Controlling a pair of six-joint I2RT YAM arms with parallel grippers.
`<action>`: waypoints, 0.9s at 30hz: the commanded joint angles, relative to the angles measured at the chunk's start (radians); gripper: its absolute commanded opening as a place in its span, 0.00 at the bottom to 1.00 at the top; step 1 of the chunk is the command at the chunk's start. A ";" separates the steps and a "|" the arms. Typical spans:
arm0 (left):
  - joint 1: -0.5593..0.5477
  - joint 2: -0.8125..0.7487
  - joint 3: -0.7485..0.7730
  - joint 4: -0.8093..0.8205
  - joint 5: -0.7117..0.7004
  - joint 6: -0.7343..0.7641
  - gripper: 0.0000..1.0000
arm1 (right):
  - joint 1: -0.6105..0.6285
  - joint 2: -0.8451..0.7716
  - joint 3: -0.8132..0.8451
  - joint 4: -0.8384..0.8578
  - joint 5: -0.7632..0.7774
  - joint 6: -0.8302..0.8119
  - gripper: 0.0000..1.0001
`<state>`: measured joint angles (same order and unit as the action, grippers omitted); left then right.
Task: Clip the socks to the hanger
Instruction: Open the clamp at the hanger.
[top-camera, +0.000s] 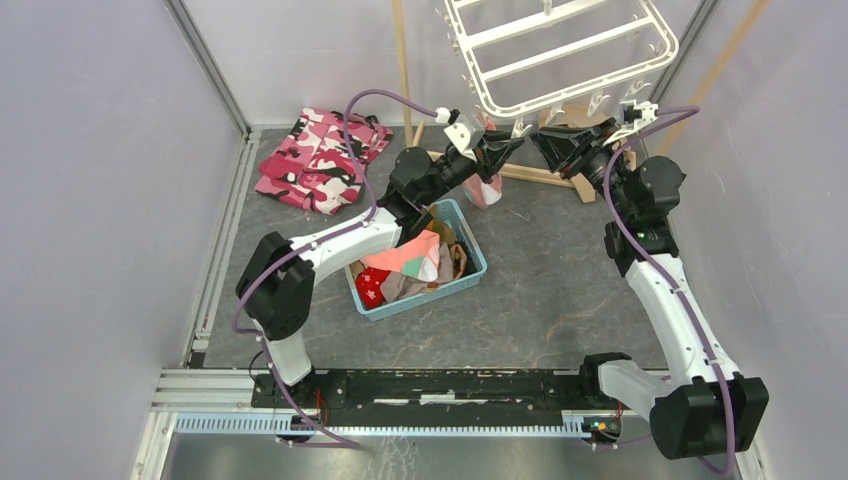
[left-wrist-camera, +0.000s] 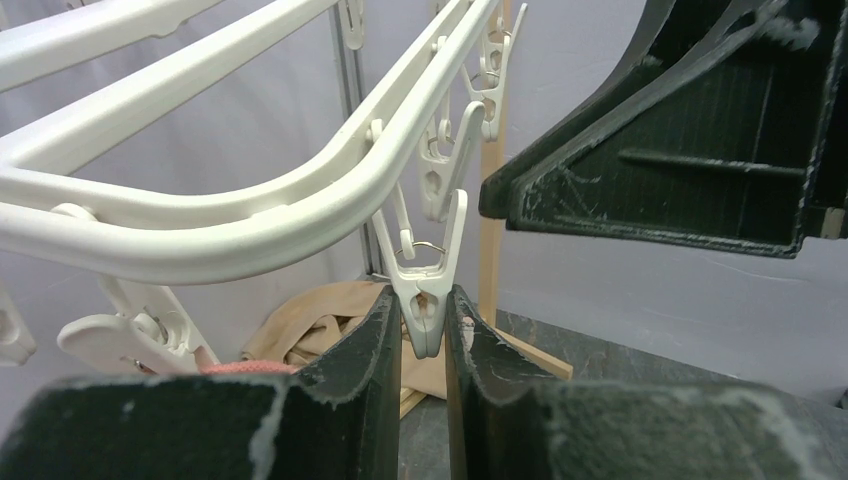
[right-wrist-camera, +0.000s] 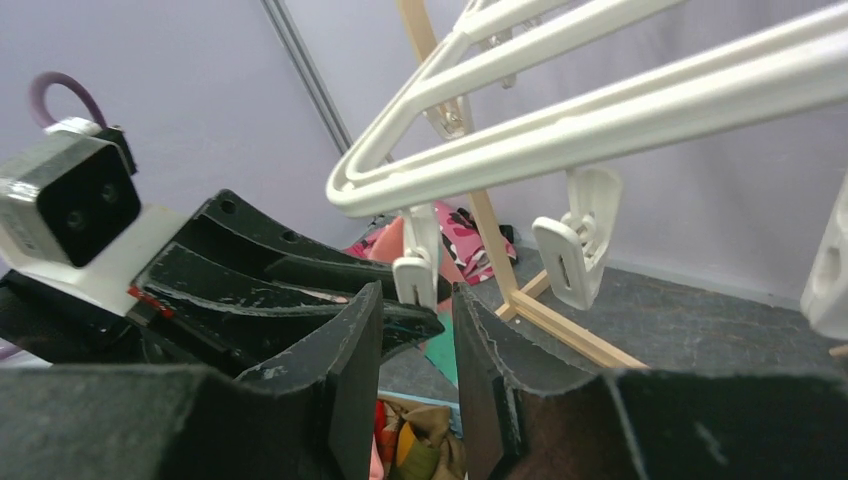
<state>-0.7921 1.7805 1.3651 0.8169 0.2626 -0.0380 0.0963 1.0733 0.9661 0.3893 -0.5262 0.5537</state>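
hanger (top-camera: 563, 52) top cropped, socks (top-camera: 405, 258) partly hidden

So both arms are the same build: the left arm (top-camera: 340, 240) and right arm (top-camera: 672, 300) have smooth white links with chunky black joint housings, bolted to a black rail (top-camera: 450, 385) at 6 o'clock. A purple cable (top-camera: 348, 112) runs along each. The left wrist carries a white camera box (right-wrist-camera: 70, 200) with two dark lenses. The left gripper (left-wrist-camera: 423, 305) and right gripper (right-wrist-camera: 418, 295) have black ribbed fingers, edges scuffed pale.
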 joint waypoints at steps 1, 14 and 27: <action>0.002 0.020 0.032 0.047 -0.019 -0.047 0.02 | 0.009 0.000 -0.007 0.120 -0.035 0.033 0.37; 0.011 0.018 0.031 0.054 0.005 -0.081 0.02 | 0.023 0.025 0.018 0.142 -0.073 -0.004 0.45; 0.082 -0.006 0.021 0.090 0.144 -0.178 0.02 | -0.044 0.034 0.100 0.011 -0.392 -0.395 0.64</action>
<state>-0.7235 1.8000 1.3651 0.8478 0.3504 -0.1635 0.0742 1.1004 1.0458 0.3645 -0.7887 0.2340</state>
